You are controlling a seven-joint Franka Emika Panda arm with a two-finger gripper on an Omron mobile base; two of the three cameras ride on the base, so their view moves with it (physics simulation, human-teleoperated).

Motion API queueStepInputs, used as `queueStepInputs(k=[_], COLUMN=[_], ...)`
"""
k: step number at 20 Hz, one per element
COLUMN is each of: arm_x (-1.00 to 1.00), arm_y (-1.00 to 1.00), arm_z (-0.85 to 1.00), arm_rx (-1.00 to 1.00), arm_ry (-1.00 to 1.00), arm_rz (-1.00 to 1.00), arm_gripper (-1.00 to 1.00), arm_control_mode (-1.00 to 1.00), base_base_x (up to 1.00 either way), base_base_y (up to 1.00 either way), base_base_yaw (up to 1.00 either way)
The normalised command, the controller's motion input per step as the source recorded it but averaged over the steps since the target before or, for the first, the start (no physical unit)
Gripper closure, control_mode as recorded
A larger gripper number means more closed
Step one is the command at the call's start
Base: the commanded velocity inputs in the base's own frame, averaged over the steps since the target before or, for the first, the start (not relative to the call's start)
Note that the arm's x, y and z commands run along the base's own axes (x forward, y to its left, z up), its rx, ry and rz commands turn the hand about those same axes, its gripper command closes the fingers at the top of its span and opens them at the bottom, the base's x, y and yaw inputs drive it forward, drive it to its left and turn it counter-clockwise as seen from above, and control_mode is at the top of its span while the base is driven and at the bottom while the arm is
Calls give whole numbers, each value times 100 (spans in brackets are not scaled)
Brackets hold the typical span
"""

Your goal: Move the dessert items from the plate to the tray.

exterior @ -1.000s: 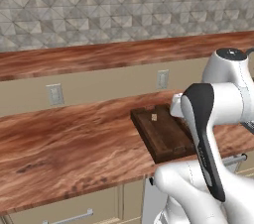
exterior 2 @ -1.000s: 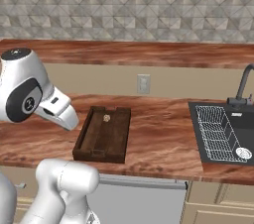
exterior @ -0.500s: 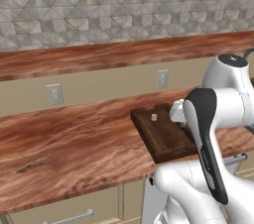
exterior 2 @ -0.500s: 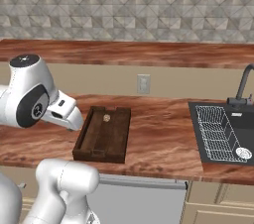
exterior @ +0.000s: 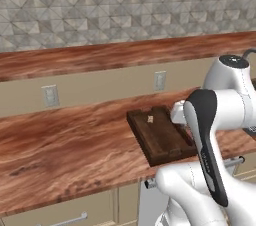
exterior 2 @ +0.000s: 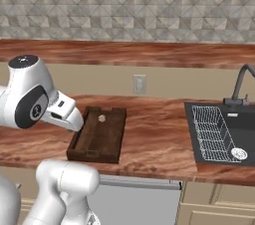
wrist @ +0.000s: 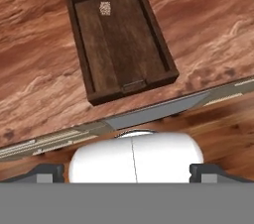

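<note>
Gripper [wrist: 127, 171] wide, short of tray [wrist: 84, 72], one sweet [wrist: 104, 8] inside.

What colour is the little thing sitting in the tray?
The little sweet is pale tan and speckled, lying near one end of the dark brown tray. The hand view shows it best.

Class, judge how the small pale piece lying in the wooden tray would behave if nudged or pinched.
The pale piece looks tiny, so probably light. It seems flat-sided rather than round, likelier to slide than roll. The tray has a low rim that should stop it.
</note>
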Motion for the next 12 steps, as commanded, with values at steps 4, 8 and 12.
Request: queueStepInputs(k=[4, 8, 12], arm_x=[0, 0, 0], arm_y=[0, 0, 0], arm_z=[0, 0, 0], arm_rx=[0, 0, 0], arm_ry=[0, 0, 0], arm_rz=[0, 0, 0], arm_gripper=[-100, -100, -100], arm_control_mode=[100, 100, 100], base_base_x=[-9, -46, -36], base_base_y=[-100, -100, -100], base_base_yaw=[1, -1, -1])
